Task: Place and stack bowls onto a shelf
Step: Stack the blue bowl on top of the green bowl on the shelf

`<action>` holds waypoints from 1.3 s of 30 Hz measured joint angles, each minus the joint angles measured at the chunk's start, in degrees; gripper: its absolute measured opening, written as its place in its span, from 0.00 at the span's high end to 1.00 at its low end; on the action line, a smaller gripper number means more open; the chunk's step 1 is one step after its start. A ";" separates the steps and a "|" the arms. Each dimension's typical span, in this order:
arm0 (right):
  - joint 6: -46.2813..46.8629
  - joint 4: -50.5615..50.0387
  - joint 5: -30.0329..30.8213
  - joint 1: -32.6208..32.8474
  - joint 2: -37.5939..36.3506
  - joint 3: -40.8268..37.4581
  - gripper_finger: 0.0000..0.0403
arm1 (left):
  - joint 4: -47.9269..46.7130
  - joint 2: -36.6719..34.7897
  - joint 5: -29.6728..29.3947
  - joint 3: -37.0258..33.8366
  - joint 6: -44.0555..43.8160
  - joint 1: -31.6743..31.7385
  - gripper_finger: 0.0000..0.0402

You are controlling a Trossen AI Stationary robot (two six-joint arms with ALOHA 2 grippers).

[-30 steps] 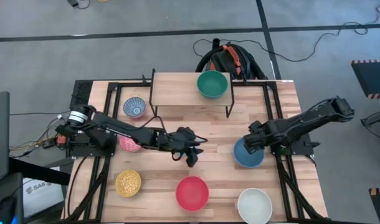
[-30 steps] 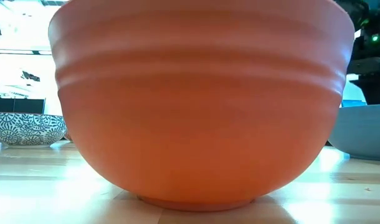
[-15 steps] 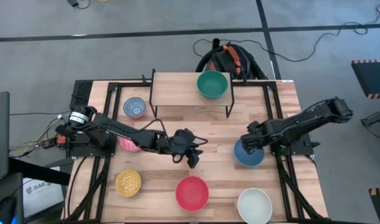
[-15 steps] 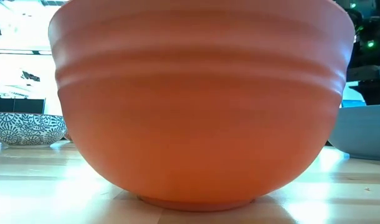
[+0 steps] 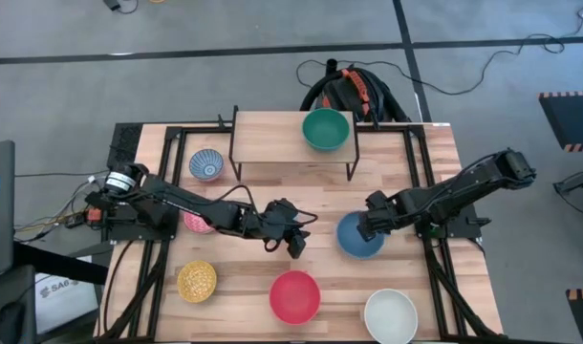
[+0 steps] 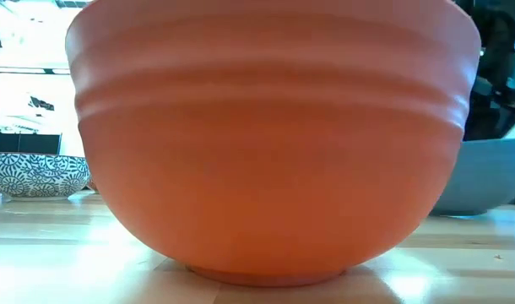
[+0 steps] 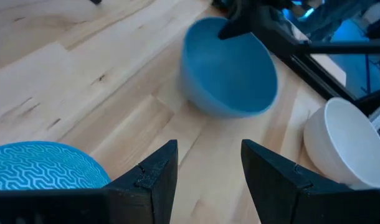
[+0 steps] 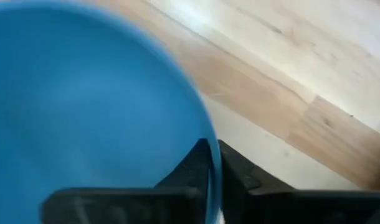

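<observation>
My right gripper is shut on the dark blue bowl at the table's middle right. The same bowl shows in the left wrist view and in the low view. My left gripper hovers open at the table's centre, pointing at that bowl, with bare wood between its fingers. A light blue patterned bowl lies close beside those fingers. The green bowl stands on the shelf at the far edge. My right gripper pinches the dark blue bowl's rim on the side toward the table's right, one finger inside the bowl and one outside. The fingers come from above, slanting in from the right. In the low view the bowl's underside sits at the tabletop.
On the table stand a blue-and-white patterned bowl, a pink patterned bowl half under my left arm, a yellow bowl, a white bowl and a red bowl. The red bowl fills the low view.
My right gripper has moved toward the table's left. The dark blue bowl has gone with it along the tabletop, closer to the table's centre.
</observation>
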 joint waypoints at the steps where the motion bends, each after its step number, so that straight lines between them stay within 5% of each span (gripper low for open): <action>1: 0.07 0.02 1.21 0.55 0.10 0.78 0.94 | 0.41 0.00 0.03 0.00 -0.01 0.21 0.60; 18: -4.11 -3.17 11.96 1.14 8.60 17.76 0.92 | 6.93 0.00 2.08 0.02 5.17 5.21 0.60; 28: -11.36 -7.58 14.80 0.97 14.61 29.39 0.92 | 2.73 0.00 -0.23 0.06 3.72 6.48 0.61; 33: -14.28 -11.10 14.89 0.89 15.68 34.61 0.92 | -6.98 -0.07 -0.95 3.61 2.70 6.52 0.70; 39: -15.70 -12.87 14.84 0.80 15.54 37.61 0.91 | -10.39 -0.01 -2.43 8.02 8.80 6.60 0.95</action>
